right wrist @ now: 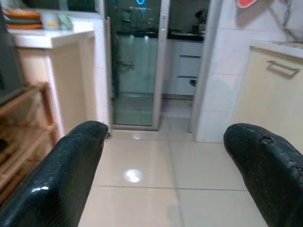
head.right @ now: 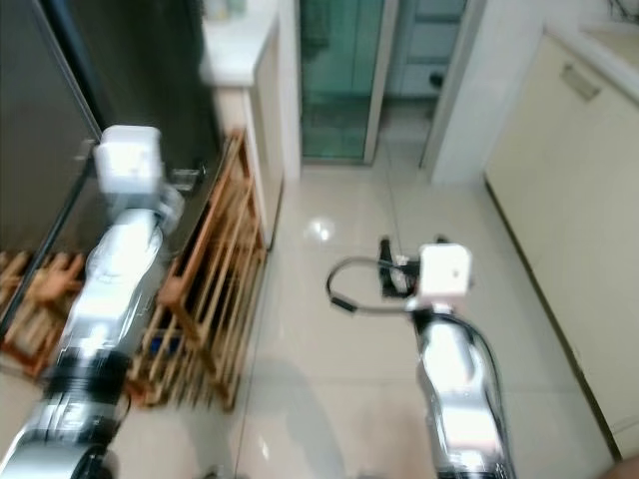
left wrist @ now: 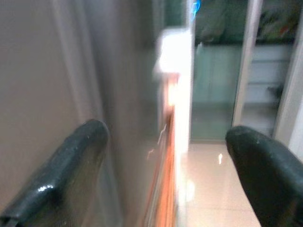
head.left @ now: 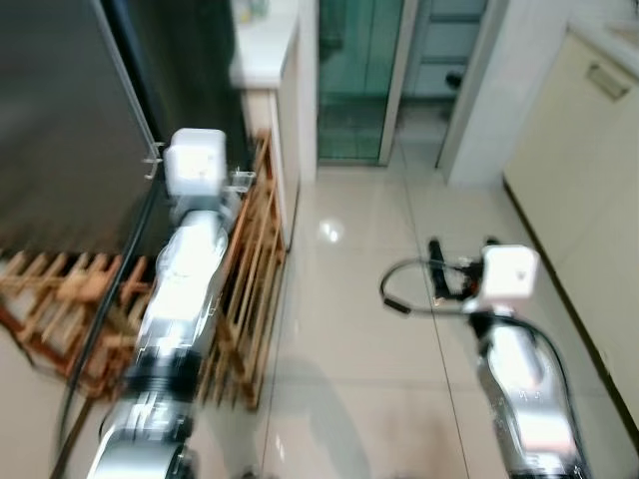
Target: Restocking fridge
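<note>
Where the head camera looks down, both eye views are blurred. Left arm point(head.left: 185, 289): silver, raised toward the dark fridge point(head.left: 70, 120), which fills the upper left. Its white wrist block sits close against the fridge door near the door's edge. Wooden rack point(head.left: 250, 269): slatted, standing under the fridge, just past the left arm, reaching down to the floor. Counter point(head.left: 265, 50): white top, pale side panel, standing just beyond the rack. Floor point(head.left: 359, 329): glossy pale tiles with a bright light spot. Glass door point(head.left: 359, 80): greenish, at the far end of the floor. Cabinet point(head.left: 589, 190): cream, with a bar handle, along the right side. Right arm point(head.left: 524, 389): silver, held low over the floor, well apart from the fridge, a black cable looping off its wrist.

Left wrist view, blurred. Left gripper point(left wrist: 165, 156): two black fingers point(left wrist: 66, 165) spread wide, nothing between them. One finger lies next to the grey fridge surface; whether it touches cannot be told. The orange edge of the rack and the white counter end show in the gap, with the glass door behind.

Right wrist view, sharper. Right gripper point(right wrist: 163, 156): black fingers point(right wrist: 71, 165) spread wide, holding nothing, pointing over the floor toward the glass door. Counter carries stacked orange plates point(right wrist: 21, 16) and a small pale container beside them. The rack stands below the counter, and the cabinet with its handle sits on the other side.
</note>
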Controlling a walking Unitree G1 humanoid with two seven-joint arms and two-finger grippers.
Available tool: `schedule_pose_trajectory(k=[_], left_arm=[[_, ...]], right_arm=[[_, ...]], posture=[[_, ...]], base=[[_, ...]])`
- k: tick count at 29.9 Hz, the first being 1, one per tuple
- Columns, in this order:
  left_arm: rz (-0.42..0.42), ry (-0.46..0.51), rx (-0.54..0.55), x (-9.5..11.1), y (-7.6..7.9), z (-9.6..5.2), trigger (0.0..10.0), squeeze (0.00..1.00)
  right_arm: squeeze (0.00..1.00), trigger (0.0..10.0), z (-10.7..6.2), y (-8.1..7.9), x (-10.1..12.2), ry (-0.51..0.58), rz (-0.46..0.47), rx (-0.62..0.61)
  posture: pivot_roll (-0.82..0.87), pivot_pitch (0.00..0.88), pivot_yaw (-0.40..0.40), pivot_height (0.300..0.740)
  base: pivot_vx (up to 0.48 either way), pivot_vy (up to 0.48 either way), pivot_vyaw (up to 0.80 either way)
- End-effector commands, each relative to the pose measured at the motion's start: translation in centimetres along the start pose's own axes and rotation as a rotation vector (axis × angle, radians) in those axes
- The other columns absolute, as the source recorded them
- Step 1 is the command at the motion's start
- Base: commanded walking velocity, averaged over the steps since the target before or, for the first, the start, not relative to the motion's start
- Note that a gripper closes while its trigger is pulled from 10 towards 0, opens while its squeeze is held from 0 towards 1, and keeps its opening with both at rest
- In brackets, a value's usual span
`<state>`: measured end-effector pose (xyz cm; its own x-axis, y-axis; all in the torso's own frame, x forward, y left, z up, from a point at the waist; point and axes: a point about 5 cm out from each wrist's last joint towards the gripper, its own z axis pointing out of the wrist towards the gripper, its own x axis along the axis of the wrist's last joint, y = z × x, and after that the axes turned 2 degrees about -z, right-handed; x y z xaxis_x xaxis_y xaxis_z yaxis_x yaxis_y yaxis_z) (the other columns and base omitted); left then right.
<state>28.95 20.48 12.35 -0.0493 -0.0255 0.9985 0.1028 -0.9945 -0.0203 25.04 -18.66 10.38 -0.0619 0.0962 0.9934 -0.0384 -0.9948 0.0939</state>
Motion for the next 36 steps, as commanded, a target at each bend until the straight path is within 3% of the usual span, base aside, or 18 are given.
schedule_pose_trajectory(k=[1,2,3,5,6,7,11,14,22,31,36], left_arm=[[-0.041,-0.001,-0.013,0.3,-0.4,-2.2,10.0,0.0],[-0.041,-0.001,-0.013,0.3,-0.4,-2.2,10.0,0.0],[-0.084,-0.044,-0.001,-0.4,0.4,-3.8,10.0,0.0],[-0.106,-0.046,0.002,-0.3,1.0,-4.0,10.0,0.0],[-0.073,0.03,-0.032,1.4,3.2,-2.4,10.0,0.0],[-0.096,0.062,-0.045,2.2,3.8,-1.6,10.0,0.0],[-0.126,0.09,-0.073,3.6,5.0,0.2,10.0,0.0],[-0.104,0.123,-0.122,4.9,6.3,1.4,10.0,0.0],[-0.104,0.122,-0.041,5.9,5.8,3.5,10.0,0.0],[-0.11,0.106,0.0,5.9,5.2,4.5,10.0,0.0],[-0.034,0.096,0.085,5.7,4.2,5.0,10.0,0.0]], right_arm=[[0.0,10.0,-0.2,-0.2,0.7,0.024,0.005,0.017],[0.0,10.0,-0.2,-0.2,0.7,0.024,0.005,0.017],[0.0,10.0,0.0,0.0,0.5,0.017,0.009,0.016],[0.0,10.0,0.2,0.0,0.4,0.014,0.013,0.013],[0.0,10.0,1.3,-0.3,0.7,0.02,0.043,0.016],[0.0,10.0,1.8,-0.7,1.1,0.029,0.043,0.031],[0.0,10.0,2.8,-1.5,2.1,0.054,0.049,0.064],[0.0,10.0,3.3,-1.7,2.3,0.067,0.047,0.069],[0.0,10.0,3.1,-1.7,1.8,0.044,0.051,0.063],[0.0,10.0,3.0,-1.7,1.3,0.018,0.045,0.072],[0.0,10.0,3.1,-2.1,1.0,0.001,0.042,0.082]], posture=[[-0.05,0.0,-0.005,0.74],[-0.05,0.0,-0.005,0.74],[-0.03,0.0,-0.014,0.74],[-0.03,0.0,-0.017,0.74],[-0.02,0.0,-0.03,0.74],[-0.02,0.0,-0.031,0.74],[-0.03,0.0,-0.028,0.74],[-0.05,0.0,-0.011,0.74],[-0.07,0.0,-0.005,0.74],[-0.08,0.0,-0.002,0.74],[-0.07,0.0,0.002,0.74]], base=[[0.0,0.0,0.0],[0.0,0.0,0.0],[0.0,0.0,0.0],[0.0,0.0,0.0],[0.0,0.0,0.0],[0.0,-0.33,0.63],[0.262,-0.399,0.55],[0.298,-0.373,0.44],[0.308,-0.364,0.41],[0.348,-0.323,0.4],[0.36,0.0,0.0]])
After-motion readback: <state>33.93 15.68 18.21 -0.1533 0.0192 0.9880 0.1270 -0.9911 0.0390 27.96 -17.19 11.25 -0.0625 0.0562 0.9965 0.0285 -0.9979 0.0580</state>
